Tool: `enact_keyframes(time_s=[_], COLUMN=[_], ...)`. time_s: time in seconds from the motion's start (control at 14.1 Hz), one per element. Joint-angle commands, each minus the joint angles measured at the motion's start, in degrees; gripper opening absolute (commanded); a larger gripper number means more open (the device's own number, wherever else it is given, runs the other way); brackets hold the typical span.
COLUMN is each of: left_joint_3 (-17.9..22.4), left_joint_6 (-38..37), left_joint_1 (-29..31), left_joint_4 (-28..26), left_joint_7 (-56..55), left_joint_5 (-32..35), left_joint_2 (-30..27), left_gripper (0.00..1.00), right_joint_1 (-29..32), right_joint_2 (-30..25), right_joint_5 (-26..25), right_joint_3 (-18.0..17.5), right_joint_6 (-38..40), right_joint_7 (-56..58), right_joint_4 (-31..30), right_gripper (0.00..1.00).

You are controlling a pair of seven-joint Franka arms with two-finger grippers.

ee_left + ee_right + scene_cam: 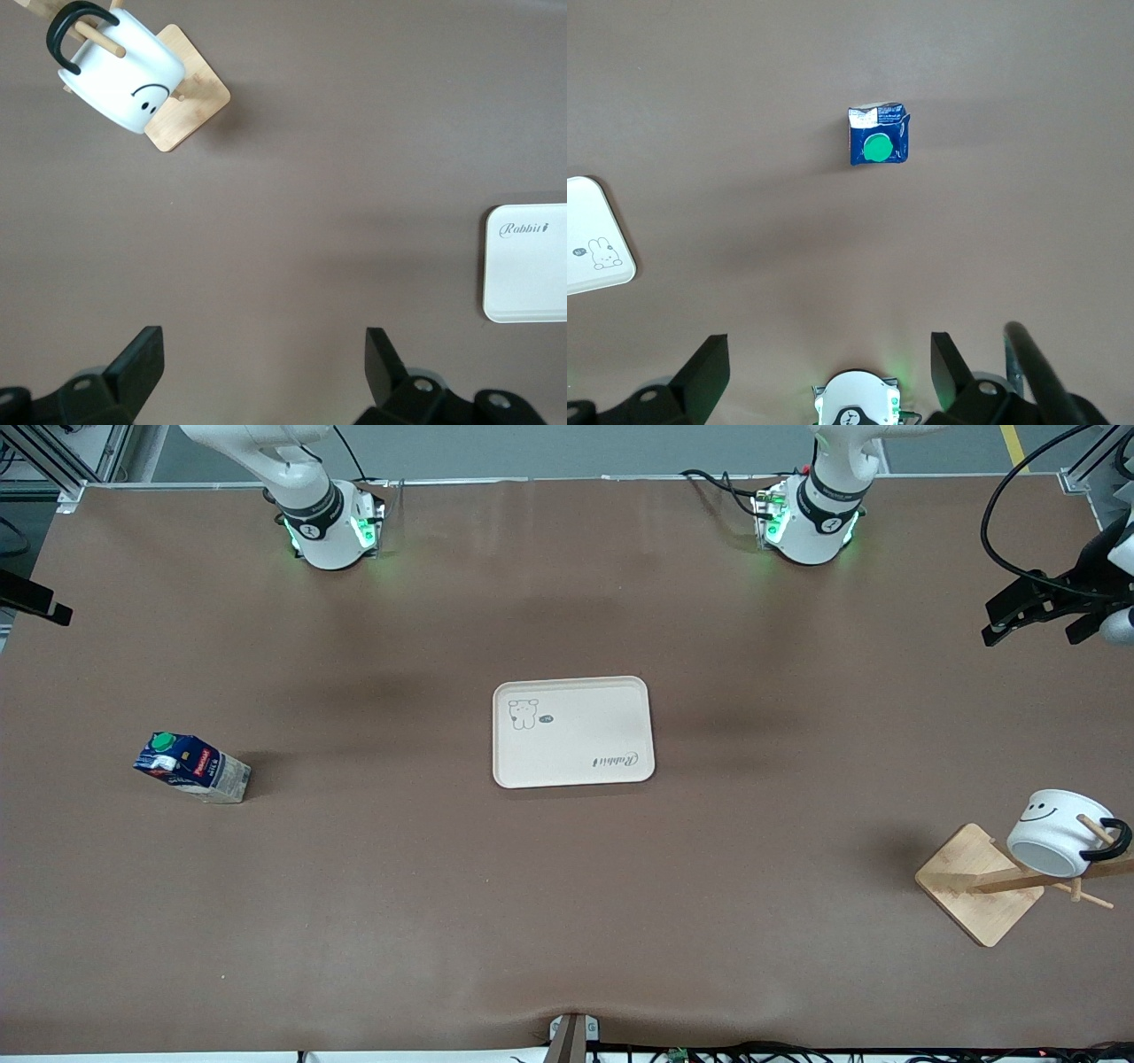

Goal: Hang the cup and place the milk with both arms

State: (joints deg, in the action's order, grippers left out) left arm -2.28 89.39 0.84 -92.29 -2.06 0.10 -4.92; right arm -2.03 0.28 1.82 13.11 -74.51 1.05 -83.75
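Cup already hung on rack peg, left arm's end; smiley showing, black handle looped over peg. Milk upright on table, right arm's end, green cap up. Next: bring right pincer (wide open, empty) down square over carton, carry to tray. Left pincer open, empty, waiting.

Cup on rack
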Motion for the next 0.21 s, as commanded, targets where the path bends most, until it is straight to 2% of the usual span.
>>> enact_keyframes(time_s=[0.0,0.14], left_joint_3=[0.2,0.2], left_joint_6=[-2.6,-2.6], left_joint_1=[0.2,0.2], left_joint_4=[2.6,2.7], left_joint_7=[0.3,0.3], left_joint_5=[0.4,0.4], left_joint_2=[0.6,0.7], left_gripper=[1.00,1.00], right_joint_1=[0.0,0.0], right_joint_2=[-2.0,-1.9], right_joint_5=[0.1,0.1], right_joint_3=[-0.2,-0.2], right_joint_6=[-0.7,-0.6], right_joint_7=[-1.0,-1.0], right_joint_4=[-2.0,-2.0], right_gripper=[1.00,1.00])
